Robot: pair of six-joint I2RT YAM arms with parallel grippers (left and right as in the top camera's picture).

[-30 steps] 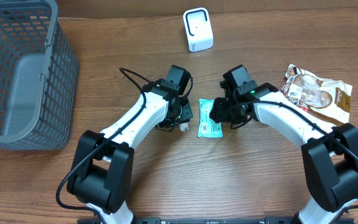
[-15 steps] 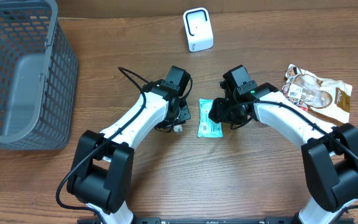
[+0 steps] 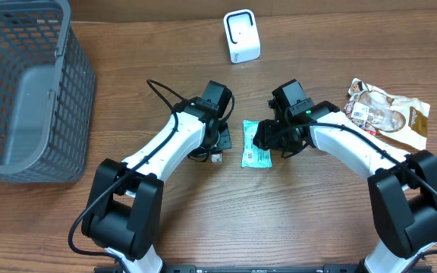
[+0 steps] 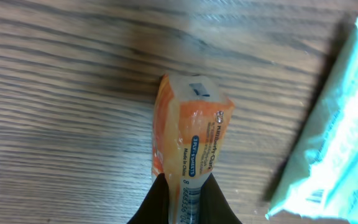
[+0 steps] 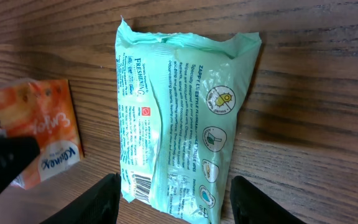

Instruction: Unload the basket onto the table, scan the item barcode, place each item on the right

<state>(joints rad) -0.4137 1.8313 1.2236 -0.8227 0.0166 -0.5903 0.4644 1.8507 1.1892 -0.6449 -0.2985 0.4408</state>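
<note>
- Orange tissue pack [image 4: 191, 130] is pinched at one end by your left hand [image 4: 188, 190], fingers closed tight on it, with the printed edge and its barcode facing the wrist camera
- Your right hand [image 5: 176, 182] stands wide, one finger on each side of the mint-green wipes pack [image 5: 179, 112], which lies flat on the wooden bench [image 3: 294, 220], barcode face up
- You have the two packs just beside each other, between your arms
- White scanner [image 3: 241, 36] stands at the far edge, well apart from both packs
- Grey basket [image 3: 74, 83] sits on your left, a snack bag [image 3: 389, 112] on your right
</note>
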